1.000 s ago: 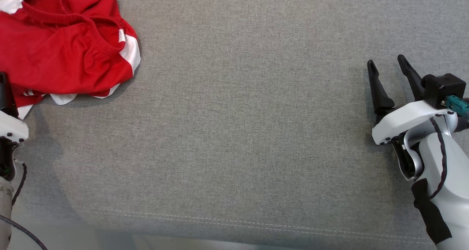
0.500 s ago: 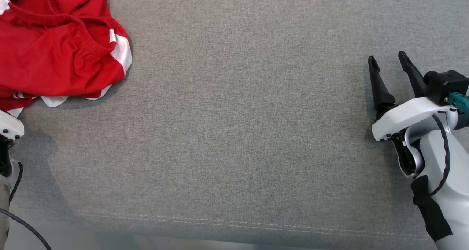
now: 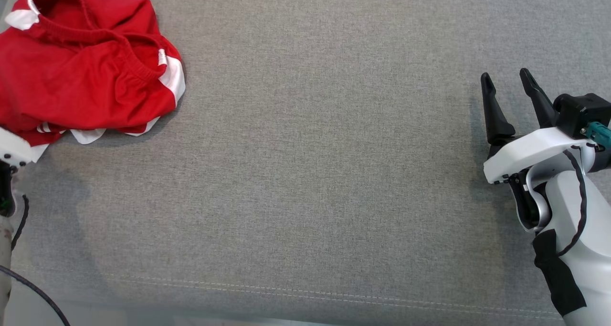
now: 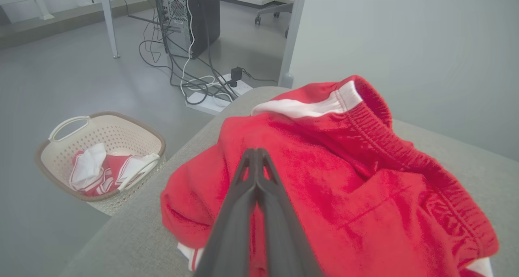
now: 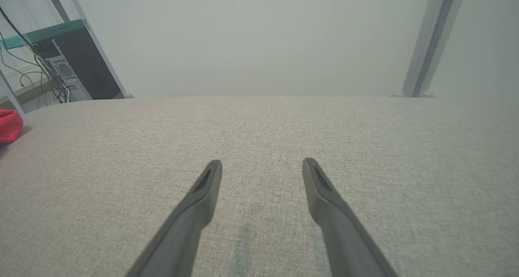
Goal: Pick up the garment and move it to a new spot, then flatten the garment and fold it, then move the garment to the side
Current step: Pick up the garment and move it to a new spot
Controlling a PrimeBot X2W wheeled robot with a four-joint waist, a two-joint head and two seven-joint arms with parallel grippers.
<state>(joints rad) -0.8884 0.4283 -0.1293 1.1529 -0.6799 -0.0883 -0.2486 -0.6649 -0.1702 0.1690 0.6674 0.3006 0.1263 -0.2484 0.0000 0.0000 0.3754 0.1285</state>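
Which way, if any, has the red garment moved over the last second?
Yes, slightly: in the head view the red garment has come nearer to the stitched seam of the grey surface.

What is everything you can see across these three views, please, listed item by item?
cushion: one, grey, the work surface.
garment: one, red with white trim, crumpled at the cushion's far left corner.
basket: one, beige, floor beside the cushion, red-and-white cloth inside.
computer tower: one, black, floor beyond, among cables.
power strip: one, white, floor near the tower.
left gripper: one, dark, shut, tips over the garment.
right gripper: one, dark, open, above bare cushion at right.
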